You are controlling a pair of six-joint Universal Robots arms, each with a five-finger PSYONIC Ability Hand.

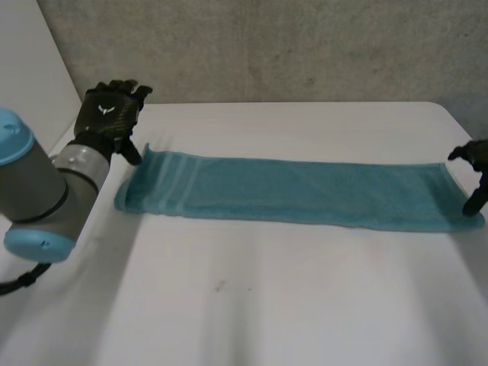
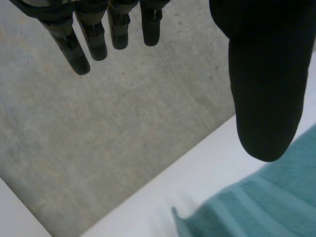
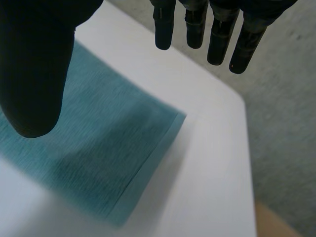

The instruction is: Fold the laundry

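While the left hand [image 1: 114, 110] hovers by the towel's left end, fingers straight, thumb held apart and grasping nothing, the long teal towel [image 1: 305, 191] lies flat across the white table [image 1: 267, 305], with striped bands near its left edge. At its right end, the right hand [image 1: 476, 164] is spread the same way, empty, its thumb just beside the short edge.

Teal towel [image 1: 305, 191]: long narrow strip, flat, stretched between hands. Striped band at end just beside left hand [image 1: 113, 113], below its thumb; one corner there slightly lifted. Plain hemmed end under right hand [image 1: 479, 156].
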